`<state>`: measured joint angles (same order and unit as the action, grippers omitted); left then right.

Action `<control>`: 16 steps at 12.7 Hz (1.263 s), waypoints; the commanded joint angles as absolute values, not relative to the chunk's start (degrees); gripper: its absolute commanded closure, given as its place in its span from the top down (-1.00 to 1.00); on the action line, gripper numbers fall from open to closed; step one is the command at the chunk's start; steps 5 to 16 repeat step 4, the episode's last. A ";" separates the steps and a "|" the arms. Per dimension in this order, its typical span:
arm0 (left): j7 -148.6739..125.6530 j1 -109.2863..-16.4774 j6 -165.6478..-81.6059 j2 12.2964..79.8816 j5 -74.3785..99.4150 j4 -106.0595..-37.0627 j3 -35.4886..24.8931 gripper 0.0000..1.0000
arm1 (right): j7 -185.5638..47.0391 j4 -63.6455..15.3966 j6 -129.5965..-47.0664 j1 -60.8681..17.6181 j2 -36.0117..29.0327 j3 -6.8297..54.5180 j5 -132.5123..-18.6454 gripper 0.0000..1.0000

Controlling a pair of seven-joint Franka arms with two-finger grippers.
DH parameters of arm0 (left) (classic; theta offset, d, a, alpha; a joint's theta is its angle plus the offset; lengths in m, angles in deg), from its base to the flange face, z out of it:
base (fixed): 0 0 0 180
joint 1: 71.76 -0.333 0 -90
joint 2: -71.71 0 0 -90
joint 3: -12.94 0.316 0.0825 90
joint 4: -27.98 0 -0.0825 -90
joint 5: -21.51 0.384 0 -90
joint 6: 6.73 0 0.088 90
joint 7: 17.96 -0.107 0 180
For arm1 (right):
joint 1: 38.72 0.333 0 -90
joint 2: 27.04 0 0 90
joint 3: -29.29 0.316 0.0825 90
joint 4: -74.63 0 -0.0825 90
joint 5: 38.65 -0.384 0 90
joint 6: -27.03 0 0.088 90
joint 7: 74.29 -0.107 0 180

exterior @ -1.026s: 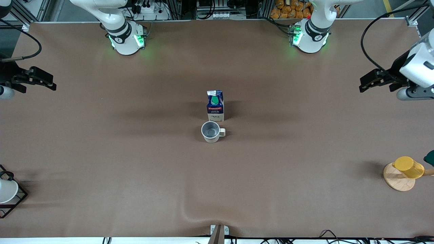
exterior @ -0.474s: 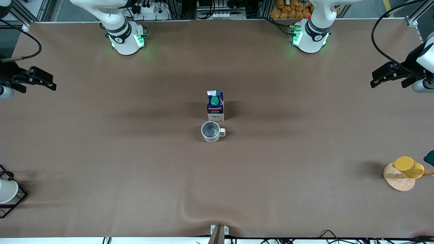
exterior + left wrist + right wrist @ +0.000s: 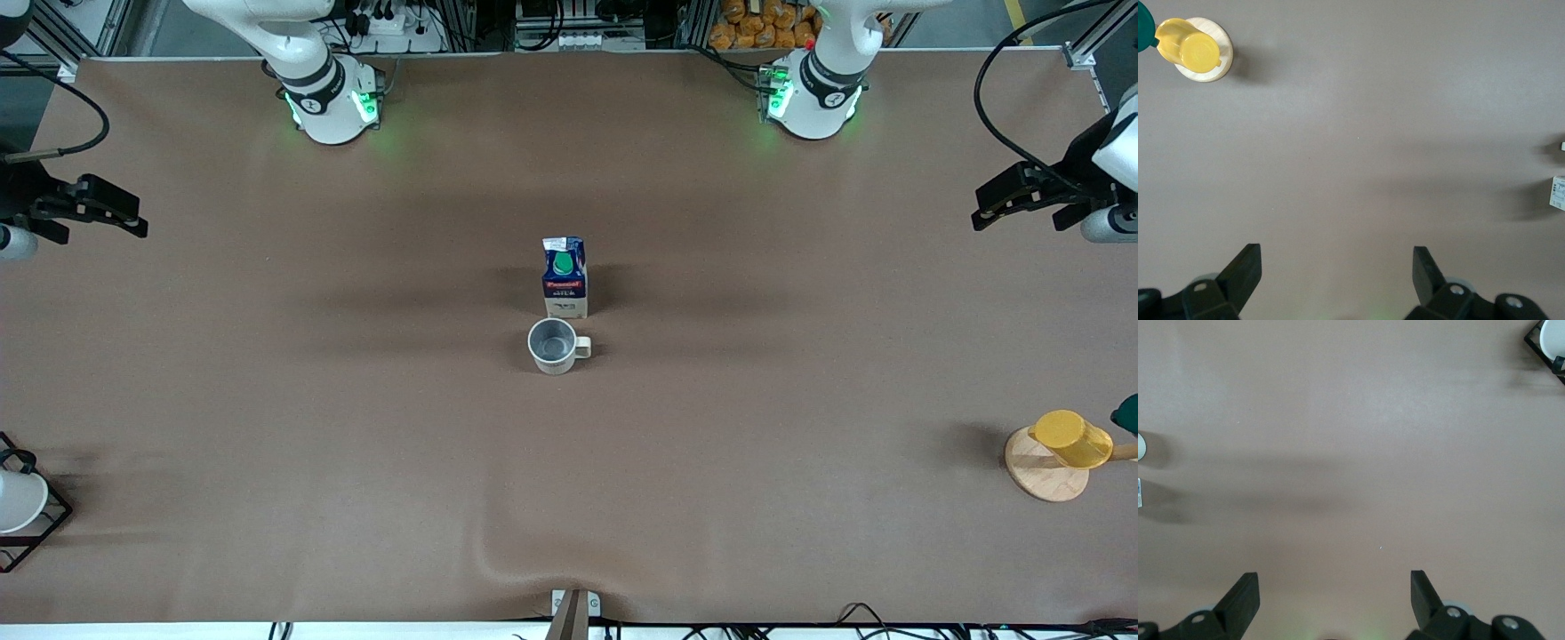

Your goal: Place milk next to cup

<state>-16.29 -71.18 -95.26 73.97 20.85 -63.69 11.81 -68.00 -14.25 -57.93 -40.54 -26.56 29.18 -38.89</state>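
Observation:
The milk (image 3: 564,277), a dark blue carton with a green cap, stands upright at the middle of the table. The cup (image 3: 553,346), cream-white with a grey inside, stands just nearer the front camera, a small gap apart, its handle toward the left arm's end. My left gripper (image 3: 982,209) is open and empty over the table's left-arm end. My right gripper (image 3: 135,220) is open and empty over the right-arm end. The left wrist view shows its open gripper (image 3: 1337,267) over bare table and a sliver of the milk (image 3: 1559,193). The right wrist view shows its open gripper (image 3: 1335,590).
A yellow cup (image 3: 1071,438) lies on a round wooden disc (image 3: 1040,467) at the left arm's end, near the front camera; it also shows in the left wrist view (image 3: 1195,50). A black wire rack (image 3: 36,520) holding a white object stands at the right arm's end.
My left gripper drew back toward the left arm's end of the table a second ago and has since held still. The right arm, milk and cup have not moved.

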 commanded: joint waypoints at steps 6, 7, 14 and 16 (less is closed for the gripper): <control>-17.00 -71.32 -94.53 75.23 21.25 -64.75 11.45 1.00 | -68.05 -13.26 -57.70 -41.01 -26.16 29.73 -37.94 1.00; -17.00 -71.32 -94.53 75.23 21.25 -64.75 11.45 1.00 | -68.05 -13.26 -57.70 -41.01 -26.16 29.73 -37.94 1.00; -17.00 -71.32 -94.53 75.23 21.25 -64.75 11.45 1.00 | -68.05 -13.26 -57.70 -41.01 -26.16 29.73 -37.94 1.00; -17.00 -71.32 -94.53 75.23 21.25 -64.75 11.45 1.00 | -68.05 -13.26 -57.70 -41.01 -26.16 29.73 -37.94 1.00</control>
